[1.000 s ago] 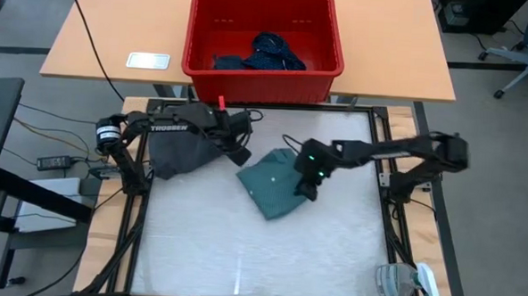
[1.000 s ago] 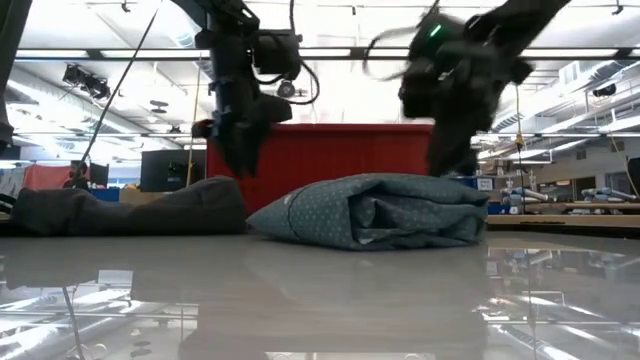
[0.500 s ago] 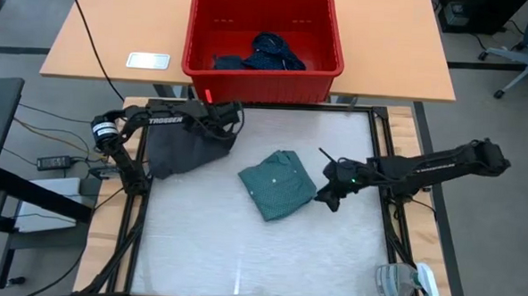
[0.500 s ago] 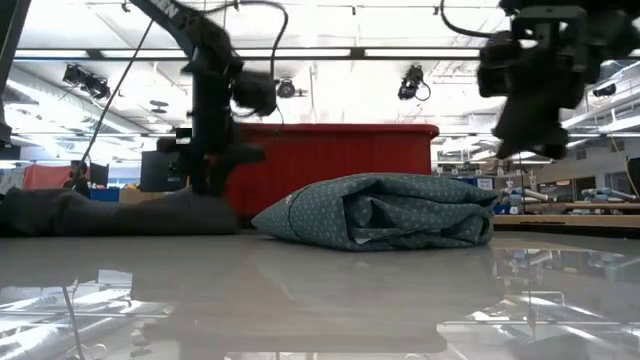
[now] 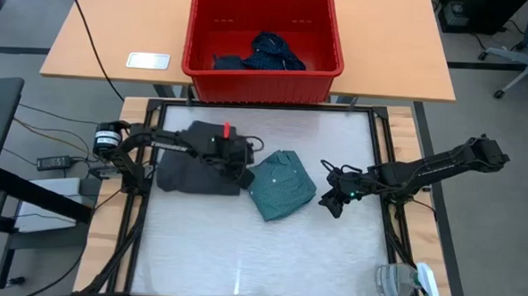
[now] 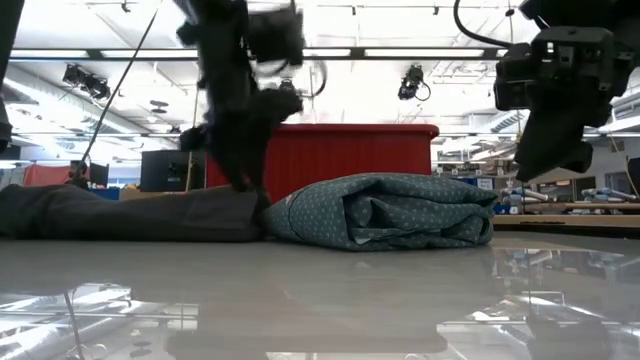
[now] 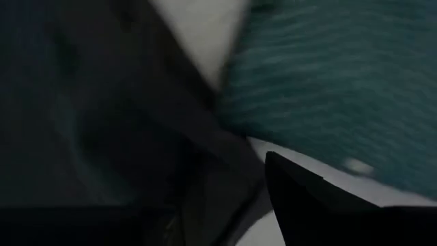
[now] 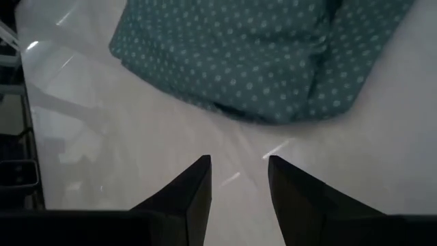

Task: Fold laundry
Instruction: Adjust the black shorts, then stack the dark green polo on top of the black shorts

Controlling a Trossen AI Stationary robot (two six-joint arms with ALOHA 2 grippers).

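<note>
Laundry: a teal dotted shirt [image 5: 281, 184] is seen folded into a compact bundle near the middle of the bench [image 5: 241, 254], with a charcoal garment [image 5: 187, 167] folded flat just beside it, edges touching or nearly so. Both are judged soft, light and limp; no shape is likely to be held once lifted, and layers are expected to slide over one another on the glossy surface. Hold is best taken at a hem, corner or fold edge, pinched through all layers, not at the bulging middle. In the low view the shirt's folds show open on one side; a grasp there could be expected to pull the bundle apart.

Left gripper [image 5: 243, 168] is set low at the seam between the charcoal garment and the shirt. From its wrist view, blurred and dark, it cannot be told whether the fingers are spread or pinching cloth.

Right gripper [image 5: 335, 203] is held above bare bench, near the shirt but apart from it; its fingers [image 8: 184, 195] are seen parted by a narrow gap, with nothing between them.

Red basket [image 5: 321, 79] is placed on the wooden table beyond the bench; dark navy cloth [image 5: 270, 52] is left lying inside, unfolded.
</note>
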